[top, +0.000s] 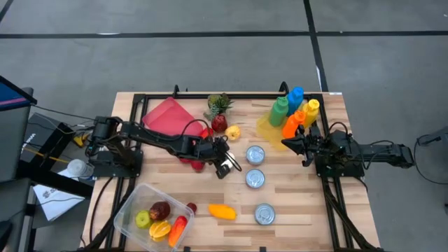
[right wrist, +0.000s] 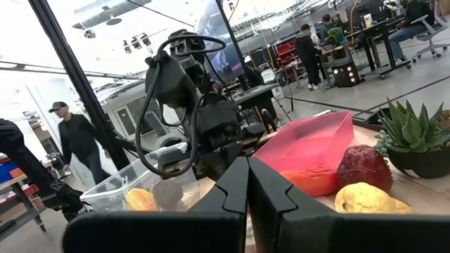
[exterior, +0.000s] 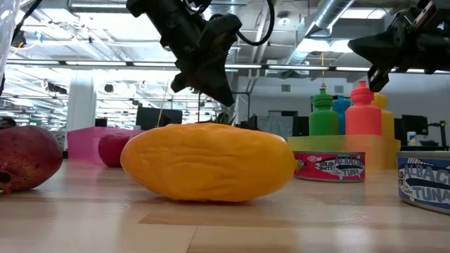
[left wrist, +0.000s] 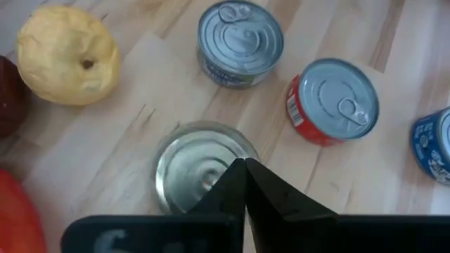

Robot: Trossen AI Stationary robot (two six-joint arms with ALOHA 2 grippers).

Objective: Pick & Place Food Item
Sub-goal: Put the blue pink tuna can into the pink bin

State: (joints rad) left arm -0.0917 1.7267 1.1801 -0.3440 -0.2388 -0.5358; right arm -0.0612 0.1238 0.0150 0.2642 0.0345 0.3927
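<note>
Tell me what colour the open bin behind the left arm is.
Pink-red bin, clearest in the high view.

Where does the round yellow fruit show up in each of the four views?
High view: the yellow fruit sits mid-table, left of the nearest can.
Low view: not visible.
Left wrist view: it is at the top left corner.
Right wrist view: it is at the bottom right.
Shared landmark: the dark red fruit right beside it, seen in the high view and both wrist views.
</note>
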